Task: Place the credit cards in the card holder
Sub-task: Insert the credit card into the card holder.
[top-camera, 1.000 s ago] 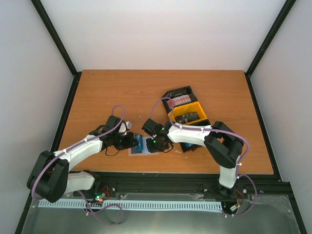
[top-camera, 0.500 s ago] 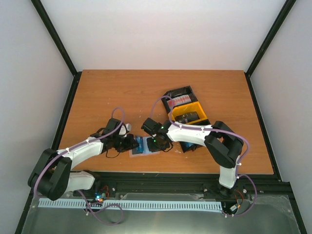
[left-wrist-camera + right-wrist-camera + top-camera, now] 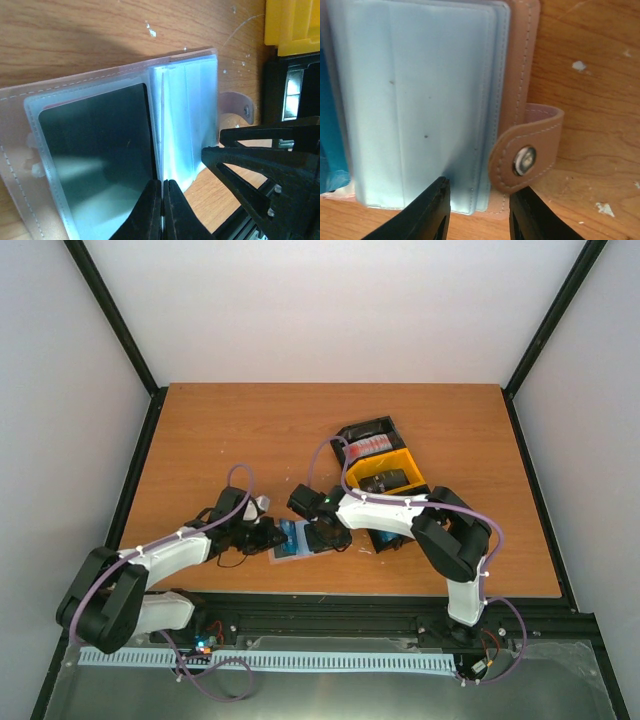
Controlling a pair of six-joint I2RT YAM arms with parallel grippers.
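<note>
- No text, brand, number or sign can be read in any view.
- red credit cards (image 3: 372,445) in the tray (image 3: 407,454): they carry white marks, too small to read from the top camera.
- card holder (image 3: 520,60): the tan cover shows stitching in both wrist views, no legible print.
- dark credit card (image 3: 95,145) in a see-through pocket, left wrist view: the face is plain with glare across it, no characters legible.
</note>
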